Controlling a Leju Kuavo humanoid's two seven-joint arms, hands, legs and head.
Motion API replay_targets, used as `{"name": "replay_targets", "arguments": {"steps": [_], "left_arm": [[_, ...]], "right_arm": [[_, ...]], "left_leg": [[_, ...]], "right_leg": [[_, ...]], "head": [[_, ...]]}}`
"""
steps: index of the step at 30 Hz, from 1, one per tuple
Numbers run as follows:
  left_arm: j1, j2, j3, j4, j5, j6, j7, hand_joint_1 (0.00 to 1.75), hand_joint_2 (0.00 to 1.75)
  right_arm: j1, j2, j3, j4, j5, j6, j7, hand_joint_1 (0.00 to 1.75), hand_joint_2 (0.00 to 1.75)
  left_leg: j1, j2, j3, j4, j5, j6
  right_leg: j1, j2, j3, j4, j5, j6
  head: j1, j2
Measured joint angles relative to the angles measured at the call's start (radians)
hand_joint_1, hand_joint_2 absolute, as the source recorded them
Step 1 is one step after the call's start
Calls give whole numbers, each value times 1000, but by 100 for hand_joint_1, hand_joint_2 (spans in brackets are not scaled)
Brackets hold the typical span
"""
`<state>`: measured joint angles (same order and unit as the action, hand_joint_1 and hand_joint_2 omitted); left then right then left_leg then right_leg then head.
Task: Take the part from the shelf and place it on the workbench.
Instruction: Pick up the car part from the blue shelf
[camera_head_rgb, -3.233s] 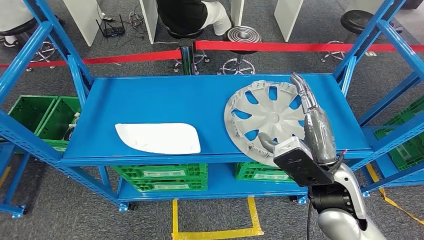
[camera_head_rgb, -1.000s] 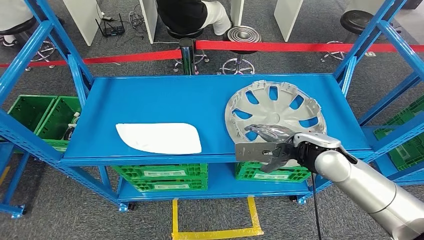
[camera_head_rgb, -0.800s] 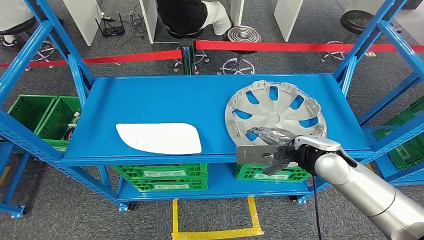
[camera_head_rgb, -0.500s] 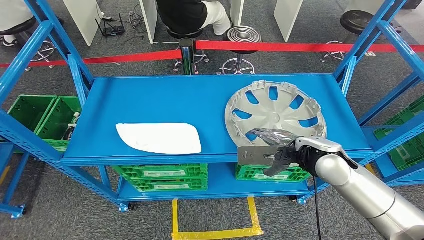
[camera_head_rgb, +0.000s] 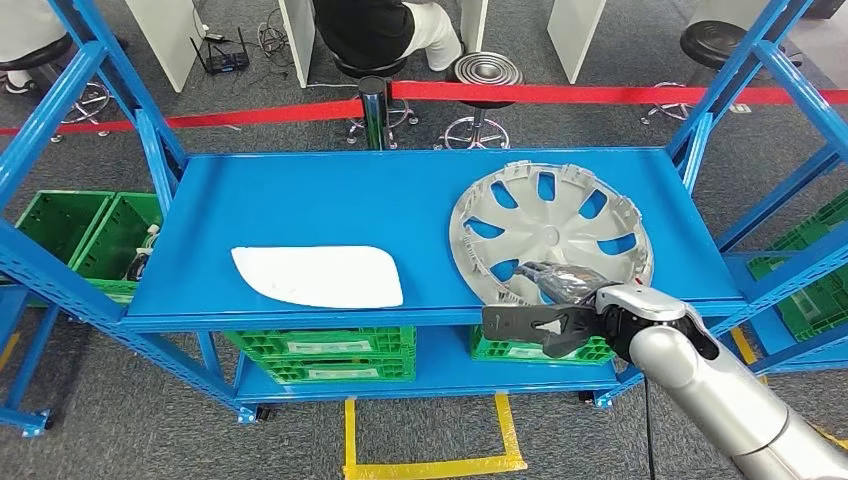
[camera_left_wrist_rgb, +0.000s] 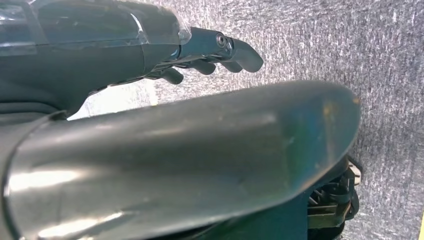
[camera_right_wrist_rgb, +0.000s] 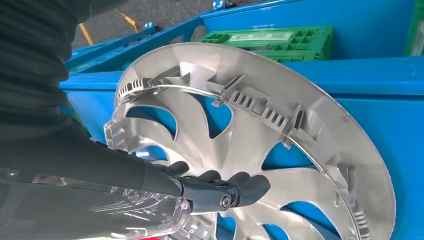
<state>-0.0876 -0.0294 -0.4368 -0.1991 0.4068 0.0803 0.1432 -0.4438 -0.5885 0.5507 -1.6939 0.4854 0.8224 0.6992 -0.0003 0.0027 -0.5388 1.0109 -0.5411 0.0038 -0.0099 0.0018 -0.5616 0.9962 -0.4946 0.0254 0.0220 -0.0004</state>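
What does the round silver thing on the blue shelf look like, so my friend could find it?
Look at the top board of the blue shelf, toward its right end. The silver wheel cover lies there, round with curved spokes and blue showing through its gaps. Its neighbour, the white panel, is flat, plain and long, with no holes.

On the top shelf (camera_head_rgb: 330, 200) the wheel cover (camera_head_rgb: 560, 225) lies toward the right end, its near rim reaching the front edge. A flat panel (camera_head_rgb: 318, 276) lies toward the left end, close to the front edge and well apart from the wheel cover. The right robot hand (camera_head_rgb: 562, 290) sits at the front edge, over the wheel cover's near rim. Crates (camera_head_rgb: 325, 352) stand on the lower shelf beneath. More crates (camera_head_rgb: 70, 235) sit on the floor beyond the shelf's left end. Behind the back edge stand stools (camera_head_rgb: 487, 75) and a barrier tape (camera_head_rgb: 600, 94).
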Motion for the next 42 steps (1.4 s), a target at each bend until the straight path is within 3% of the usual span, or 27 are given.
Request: {"name": "replay_targets", "arguments": {"steps": [22, 32, 42], "left_arm": [[0, 0, -18, 0, 12, 0, 1, 0, 0], [0, 0, -28, 0, 16, 1, 0, 0, 0], [0, 0, -35, 0, 16, 3, 0, 0, 0]], "right_arm": [[48, 38, -45, 0, 30, -36, 0, 0, 175], [72, 33, -22, 18, -8, -227, 0, 0, 175], [71, 18, 12, 47, -7, -268, 0, 0, 175]], "left_leg": [[0, 1, 1, 0, 0, 0], [0, 0, 0, 0, 0, 0], [0, 0, 0, 0, 0, 0]], "right_leg": [[0, 0, 0, 0, 0, 0], [0, 0, 0, 0, 0, 0], [0, 0, 0, 0, 0, 0]], "head": [[0, 0], [0, 0], [0, 0]]}}
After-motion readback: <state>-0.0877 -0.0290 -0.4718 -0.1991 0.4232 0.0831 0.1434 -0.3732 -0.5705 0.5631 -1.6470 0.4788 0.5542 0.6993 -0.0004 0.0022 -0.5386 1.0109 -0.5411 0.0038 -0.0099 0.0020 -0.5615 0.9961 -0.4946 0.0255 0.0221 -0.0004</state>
